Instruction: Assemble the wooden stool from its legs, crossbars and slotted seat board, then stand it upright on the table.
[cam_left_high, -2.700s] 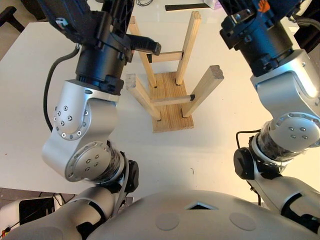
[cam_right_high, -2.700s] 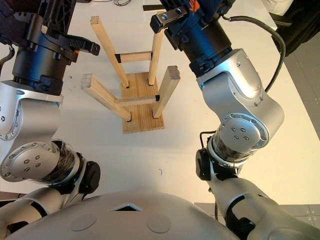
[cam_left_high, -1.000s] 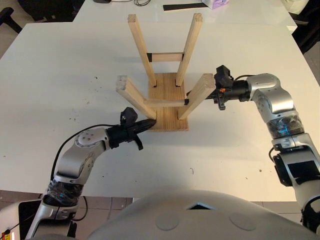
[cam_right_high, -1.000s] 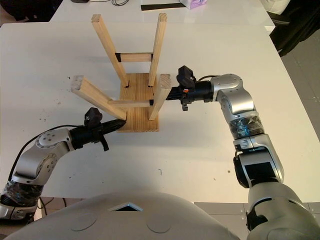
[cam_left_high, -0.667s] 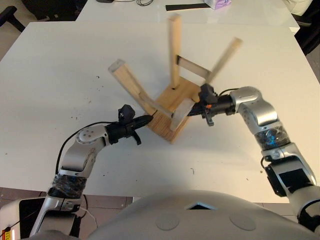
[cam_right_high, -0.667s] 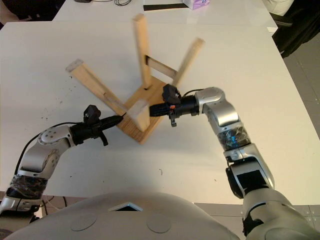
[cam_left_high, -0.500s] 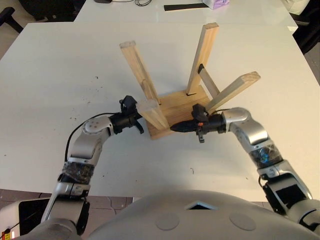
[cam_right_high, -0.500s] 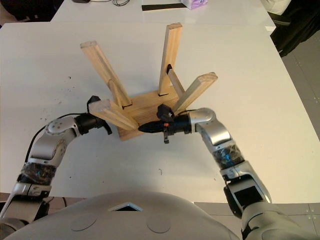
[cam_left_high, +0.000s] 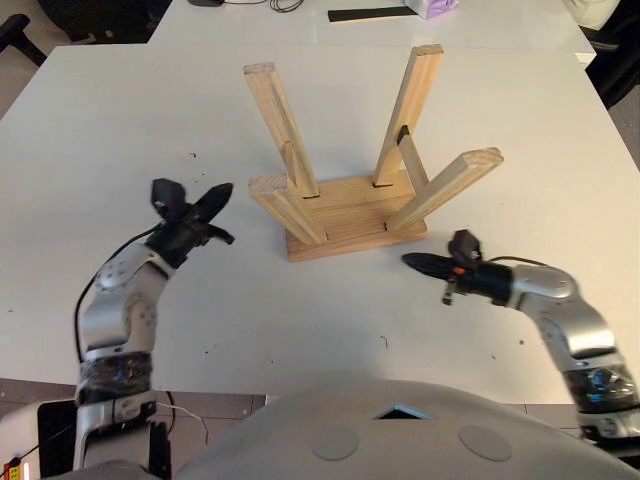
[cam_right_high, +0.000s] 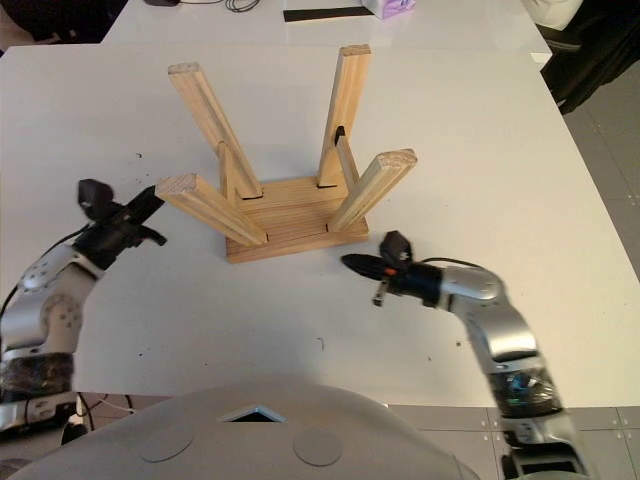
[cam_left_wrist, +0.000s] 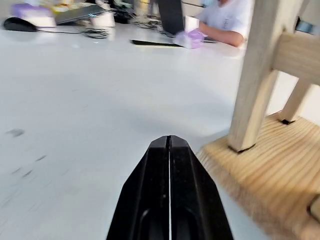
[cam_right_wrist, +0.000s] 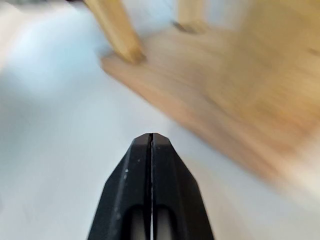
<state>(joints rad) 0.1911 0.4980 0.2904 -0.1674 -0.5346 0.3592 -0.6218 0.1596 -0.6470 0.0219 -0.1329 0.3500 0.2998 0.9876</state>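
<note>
The stool is upside down in the middle of the white table. Its seat board lies flat on the table. The long side of the board goes from left to right, and the right end sits a bit farther back. The four legs point up and lean outward. Two legs stand at the back and two lean toward the front corners. A crossbar joins the two legs on the right side.

At the far edge of the table lie a black strip and a purple thing. They are well apart from the stool.

The left gripper is pressed closed and holds nothing. It is near the left side of the stool and does not touch it. Its tip points past the stool, toward the back of the table.

The right gripper is pressed closed too and holds nothing. It is near the front right corner of the seat board, not touching, and its tip points at the board.

White table top lies between each gripper and the stool.
</note>
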